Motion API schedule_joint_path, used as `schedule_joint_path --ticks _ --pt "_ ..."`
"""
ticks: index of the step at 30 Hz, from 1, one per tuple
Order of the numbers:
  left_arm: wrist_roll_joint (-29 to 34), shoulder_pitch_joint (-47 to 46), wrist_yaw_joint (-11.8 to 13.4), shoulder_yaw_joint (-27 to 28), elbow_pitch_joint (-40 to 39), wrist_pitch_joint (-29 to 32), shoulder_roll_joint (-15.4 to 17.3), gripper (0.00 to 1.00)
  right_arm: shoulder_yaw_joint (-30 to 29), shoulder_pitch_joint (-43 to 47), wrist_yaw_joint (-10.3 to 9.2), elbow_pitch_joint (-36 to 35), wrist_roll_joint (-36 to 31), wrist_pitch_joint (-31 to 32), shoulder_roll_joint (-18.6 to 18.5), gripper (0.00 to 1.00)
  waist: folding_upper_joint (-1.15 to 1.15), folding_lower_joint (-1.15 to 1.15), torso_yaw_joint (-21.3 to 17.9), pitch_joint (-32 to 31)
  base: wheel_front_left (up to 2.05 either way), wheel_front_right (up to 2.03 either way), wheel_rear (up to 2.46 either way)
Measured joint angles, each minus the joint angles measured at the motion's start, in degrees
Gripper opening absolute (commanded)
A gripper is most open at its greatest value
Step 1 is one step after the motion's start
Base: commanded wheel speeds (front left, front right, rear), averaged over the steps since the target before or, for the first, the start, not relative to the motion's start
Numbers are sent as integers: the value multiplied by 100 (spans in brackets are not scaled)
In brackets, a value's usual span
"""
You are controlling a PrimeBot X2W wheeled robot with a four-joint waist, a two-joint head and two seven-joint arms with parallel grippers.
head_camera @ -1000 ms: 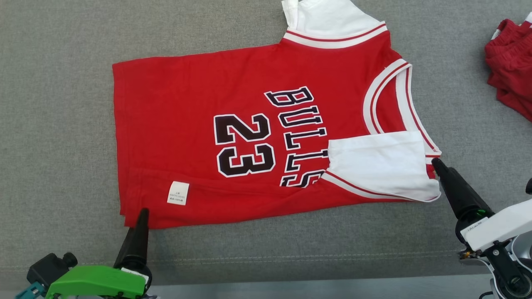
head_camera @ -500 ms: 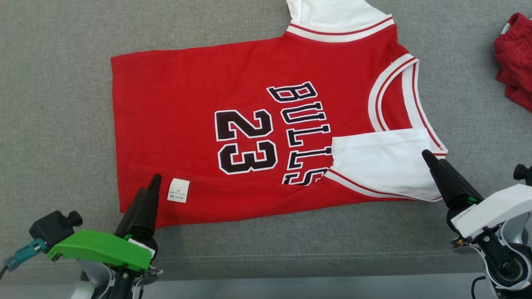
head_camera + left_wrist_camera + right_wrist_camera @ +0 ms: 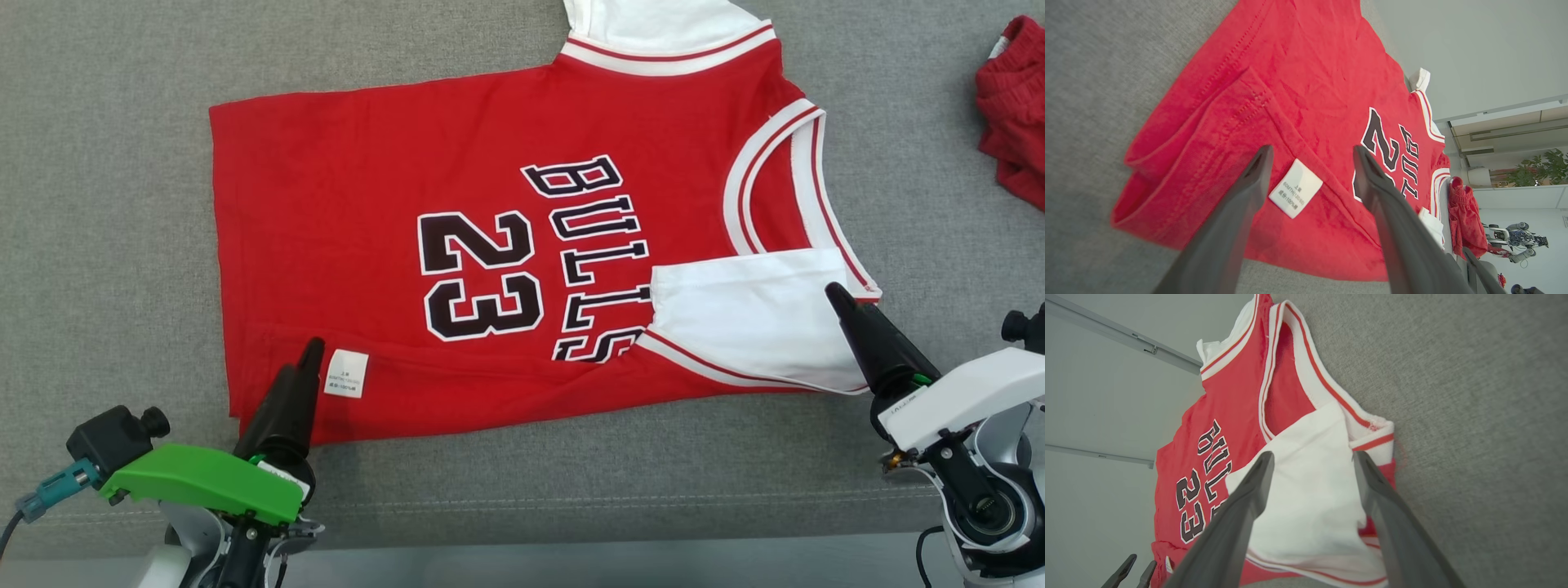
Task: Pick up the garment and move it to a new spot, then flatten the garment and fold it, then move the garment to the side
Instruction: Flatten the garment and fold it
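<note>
**Garment point(image 3: 367, 204) flat, mid-frame, on the grey surface point(image 3: 106, 204)**

The frame cuts off its top edge. At lower left, the left gripper point(image 3: 313, 347) is over the hem. The left wrist view shows it spread wide, straddling a white label point(image 3: 1295, 194) whose print is unreadable. At lower right, the right gripper point(image 3: 834, 292), equally spread, straddles the folded white sleeve point(image 3: 1310, 490); contact is unclear. A red cloth point(image 3: 1012, 122) is cut off at upper right.

The red jersey point(image 3: 506, 245) reads "BULLS" and "23"; its white care tag's point(image 3: 346, 374) print is illegible.

Left end effector point(image 3: 309, 349) and right end effector point(image 3: 834, 292) angle inward, jaws spread wide.
</note>
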Motion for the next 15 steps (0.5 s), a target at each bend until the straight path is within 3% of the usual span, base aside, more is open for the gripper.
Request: schedule_joint_path --ticks 13,14,15 --pt "1 -80 0 2 97 105 -57 100 -11 -190 0 264 -107 109 88 100 0 0 13 53 0 0 0" --pt "1 -83 0 3 104 105 -57 100 1 -208 0 275 -109 110 94 98 0 0 16 56 0 0 0" --pt "1 -85 0 4 112 105 -58 100 14 -237 0 281 -109 111 100 83 0 0 18 58 0 0 0"
